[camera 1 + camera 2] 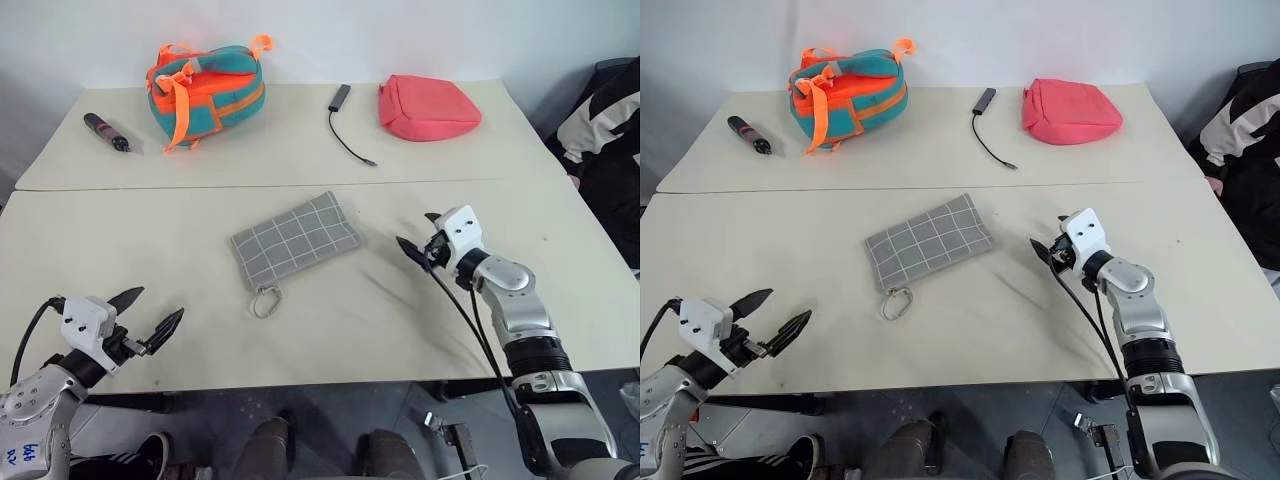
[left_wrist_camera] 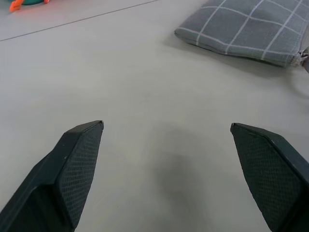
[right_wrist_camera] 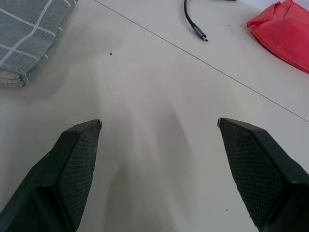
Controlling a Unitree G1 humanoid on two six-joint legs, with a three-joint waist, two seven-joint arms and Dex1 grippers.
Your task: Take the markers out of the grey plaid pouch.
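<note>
Pouch (image 1: 295,240): flat at mid-surface (image 1: 120,220), closed, zipper ring (image 1: 266,301) toward me. My left tool (image 1: 147,318): wide open, empty, well left of it. My right tool (image 1: 418,240): wide open, empty, near its right.

The pouch (image 1: 295,239) is grey with a white grid; the bag (image 1: 207,91) teal with orange straps; the second pouch (image 1: 427,108) pink-red; the pen (image 1: 106,132) black, red-banded; the table (image 1: 120,250) cream
</note>
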